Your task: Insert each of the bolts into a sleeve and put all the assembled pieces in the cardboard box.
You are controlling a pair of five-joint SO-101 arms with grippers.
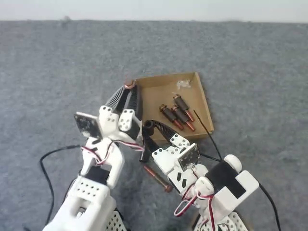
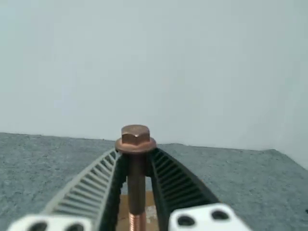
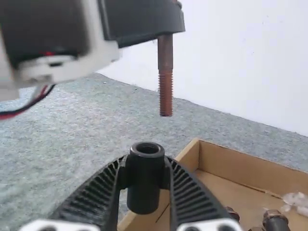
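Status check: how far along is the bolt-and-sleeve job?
Done: three assembled pieces lie in the cardboard box. In hand: the left gripper holds a bolt above the sleeve clamped in the right gripper, not yet inserted. Left: seat this pair, box it, then the loose bolt on the carpet.
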